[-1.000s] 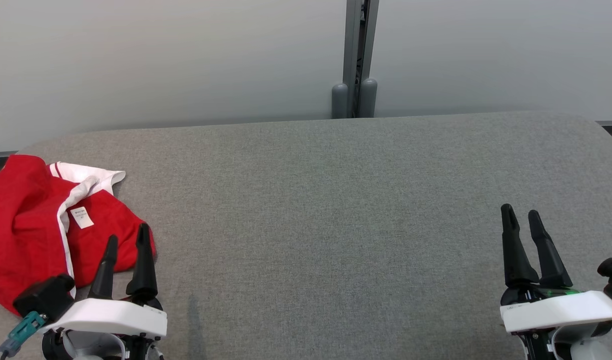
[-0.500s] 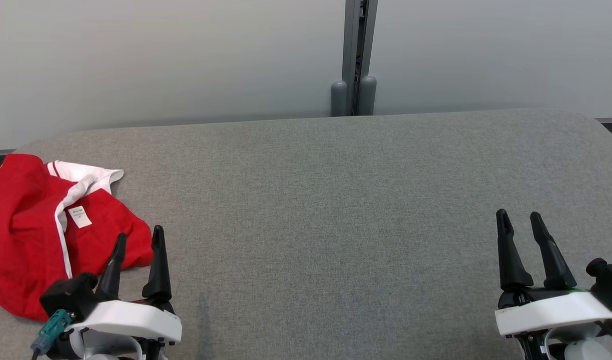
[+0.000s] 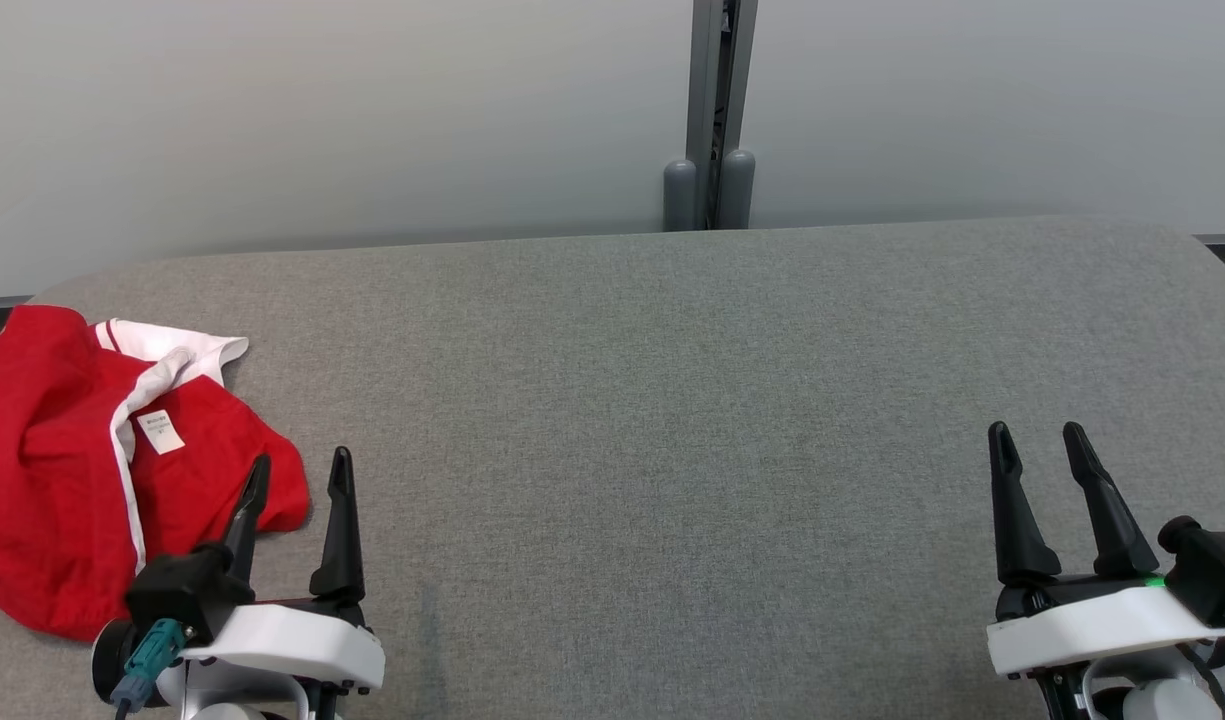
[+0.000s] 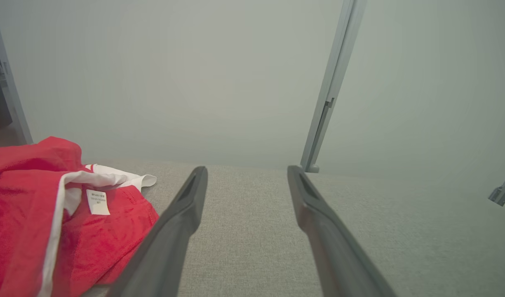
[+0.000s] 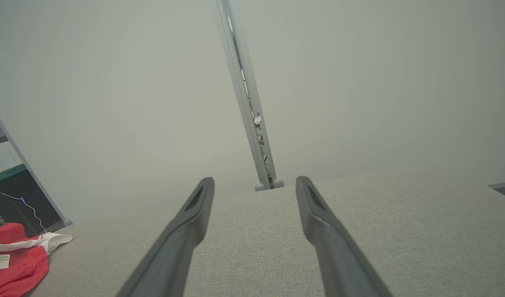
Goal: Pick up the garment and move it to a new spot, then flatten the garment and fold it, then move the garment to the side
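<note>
The garment (image 3: 62, 460) is red with white trim and a small white label, lying crumpled at the left end of the grey padded table (image 3: 672, 420). It also appears in the left wrist view (image 4: 34, 214) and, far left, in the right wrist view (image 5: 13, 258). My left gripper (image 3: 302, 470) is open just right of the garment's near edge, its left fingertip over the red cloth, nothing between the fingers. My right gripper (image 3: 1034, 440) stands open at the lower right above bare fabric, far from the garment.
A pale wall (image 3: 372, 120) runs behind the table, with a grey post (image 3: 712, 110) rising at the table's back edge. The table's rounded left and right ends lie near the frame edges. A dark shelf unit (image 5: 17, 194) stands beyond the left end.
My left gripper has moved slightly to the right, at the garment's right edge. The right gripper has drifted slightly down. The garment has not moved.
</note>
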